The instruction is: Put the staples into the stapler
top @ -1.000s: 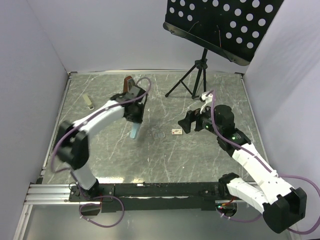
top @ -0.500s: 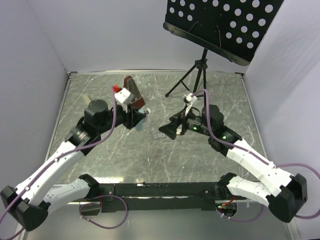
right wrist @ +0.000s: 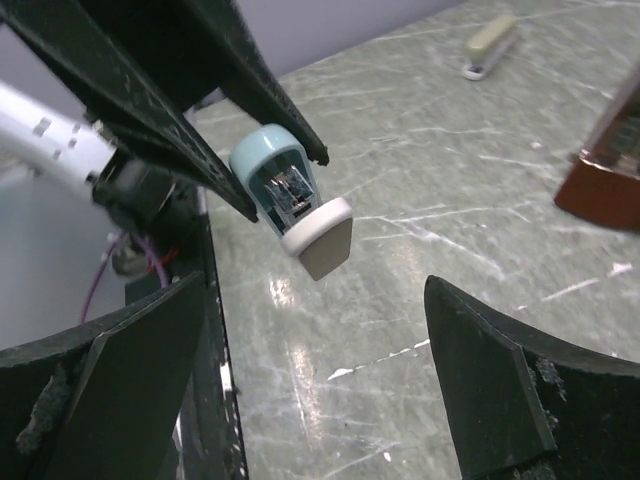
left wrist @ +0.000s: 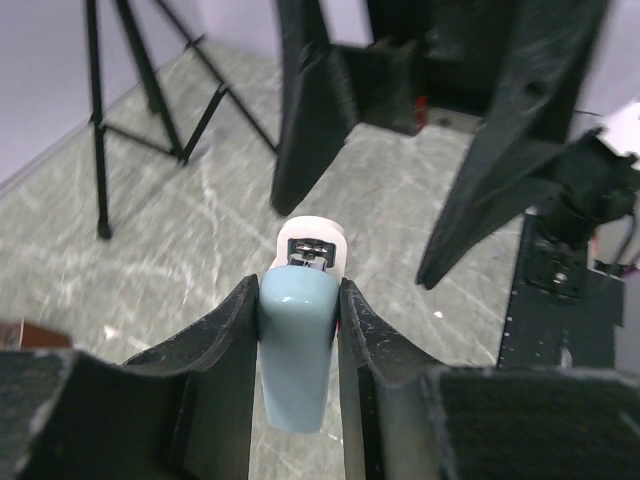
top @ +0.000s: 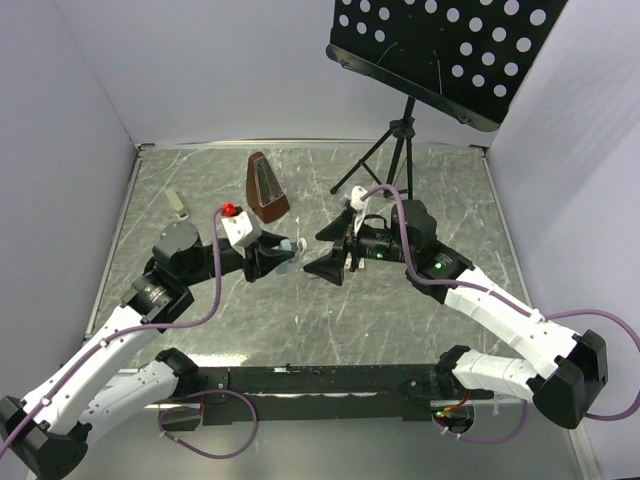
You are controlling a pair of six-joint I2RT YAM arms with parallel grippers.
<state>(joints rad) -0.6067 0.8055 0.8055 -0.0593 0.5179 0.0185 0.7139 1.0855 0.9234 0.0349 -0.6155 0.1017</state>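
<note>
My left gripper [top: 272, 262] is shut on a light-blue stapler [top: 287, 244] with a white base and holds it above the table's middle. In the left wrist view the stapler [left wrist: 298, 345] sits between my black fingers [left wrist: 215, 350], its front end pointing away. My right gripper [top: 322, 253] is open and empty, right in front of the stapler's nose. In the right wrist view the stapler [right wrist: 288, 190] shows its metal channel just beyond my open right gripper [right wrist: 315, 285]. The staples and their box are partly hidden under the right gripper.
A brown metronome [top: 267, 187] stands behind the grippers and shows in the right wrist view [right wrist: 605, 165]. A small beige stapler [top: 178, 205] lies at the far left. A music stand [top: 440, 50] on a black tripod [top: 385, 165] stands at the back right.
My left arm has lifted the blue stapler higher in front of the metronome. My right gripper has moved left to face it, partly covering the staples box.
</note>
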